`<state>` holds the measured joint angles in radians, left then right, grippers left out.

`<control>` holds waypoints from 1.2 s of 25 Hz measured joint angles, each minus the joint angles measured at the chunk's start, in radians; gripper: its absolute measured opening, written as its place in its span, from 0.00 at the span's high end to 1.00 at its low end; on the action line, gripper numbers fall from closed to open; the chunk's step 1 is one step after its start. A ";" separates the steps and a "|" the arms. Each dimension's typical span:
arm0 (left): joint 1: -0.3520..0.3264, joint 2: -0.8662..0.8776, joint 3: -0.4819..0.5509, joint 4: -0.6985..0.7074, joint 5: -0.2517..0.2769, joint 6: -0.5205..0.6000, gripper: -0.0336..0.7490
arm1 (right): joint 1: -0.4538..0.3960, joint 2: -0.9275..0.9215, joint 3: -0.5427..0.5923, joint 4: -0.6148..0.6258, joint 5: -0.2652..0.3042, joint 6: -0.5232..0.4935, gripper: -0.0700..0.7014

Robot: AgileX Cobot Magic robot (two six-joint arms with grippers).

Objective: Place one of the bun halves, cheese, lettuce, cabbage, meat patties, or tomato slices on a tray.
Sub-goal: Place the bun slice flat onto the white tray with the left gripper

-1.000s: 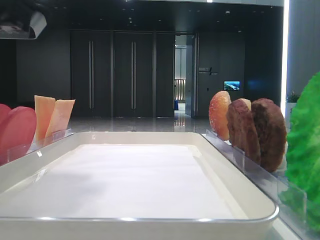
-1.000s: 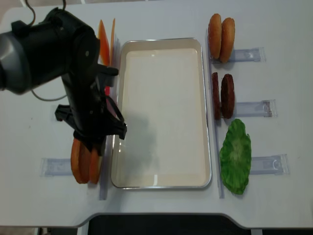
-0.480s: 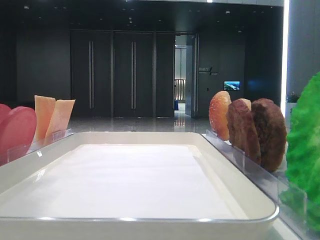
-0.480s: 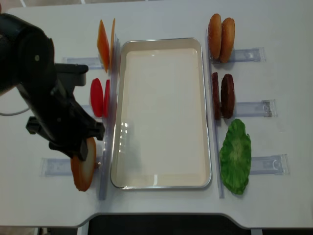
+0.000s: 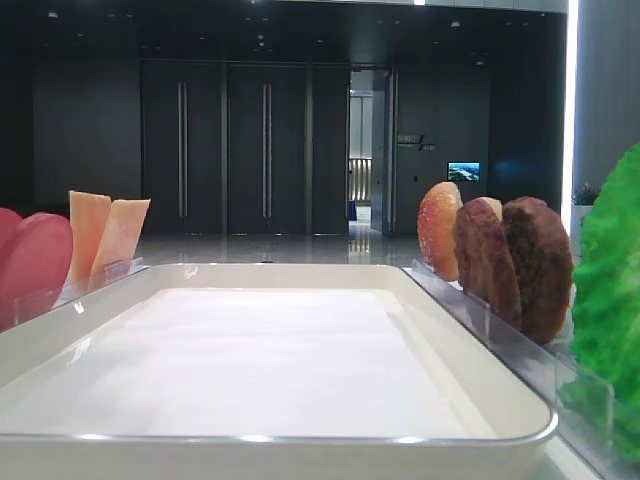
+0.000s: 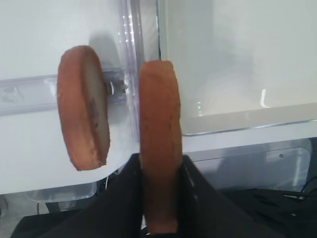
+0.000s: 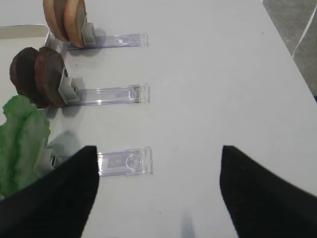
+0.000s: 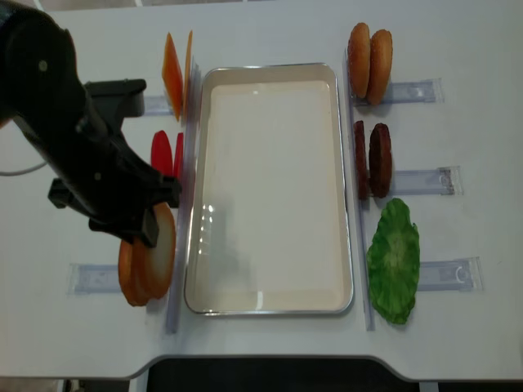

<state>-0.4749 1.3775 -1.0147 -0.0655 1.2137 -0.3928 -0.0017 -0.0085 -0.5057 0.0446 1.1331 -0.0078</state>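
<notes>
Left gripper (image 6: pixel 159 218) clenched on one bun half (image 6: pixel 159 144), pinched across its thickness at the lower edge; disc on edge, pointing straight out from the jaws. In the overhead view: left gripper (image 8: pixel 145 222), held bun half (image 8: pixel 161 249) lifted beside the tray's left rim, near its front corner. Second bun half (image 6: pixel 83 106) left standing in its clear rack (image 6: pixel 29 91), just beside the held one, apart from it.

Tray (image 8: pixel 274 302) directly to the right of the held bun, floor bare. Move ahead, as judged: short shift right over the rim, then lay the disc flat. Held disc's plane runs roughly parallel to the tray's long side, flat face toward the rim. Which face is the cut one: cannot tell. Left arm clearly the nearer one.

Right gripper (image 7: pixel 158 193) spread wide, nothing between the jaws, over bare table right of the lettuce (image 7: pixel 20 134), meat patties (image 7: pixel 37 74) and further bun halves (image 7: pixel 64 20).
</notes>
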 joint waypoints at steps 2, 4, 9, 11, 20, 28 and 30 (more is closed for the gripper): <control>0.000 0.000 -0.025 -0.010 0.001 0.000 0.78 | 0.000 0.000 0.000 0.000 0.000 0.000 0.27; 0.000 0.000 -0.044 -0.017 0.001 0.000 0.78 | 0.000 0.000 0.000 0.000 0.000 0.000 0.27; 0.000 0.017 -0.050 -0.097 -0.010 0.019 0.78 | 0.000 0.000 0.000 0.000 0.000 0.000 0.27; 0.000 0.034 -0.050 -0.152 -0.057 0.050 0.78 | 0.000 0.000 0.000 0.000 0.000 0.000 0.27; 0.000 0.100 -0.050 -0.305 -0.224 0.206 0.78 | 0.000 0.000 0.000 0.000 0.000 0.000 0.27; 0.020 0.176 -0.050 -0.435 -0.294 0.368 0.78 | 0.000 0.000 0.000 0.000 0.000 0.000 0.27; 0.045 0.205 -0.051 -0.495 -0.314 0.428 0.78 | 0.000 0.000 0.000 0.000 0.000 0.000 0.27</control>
<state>-0.4304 1.5824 -1.0661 -0.5605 0.8997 0.0349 -0.0017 -0.0085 -0.5057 0.0446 1.1331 -0.0078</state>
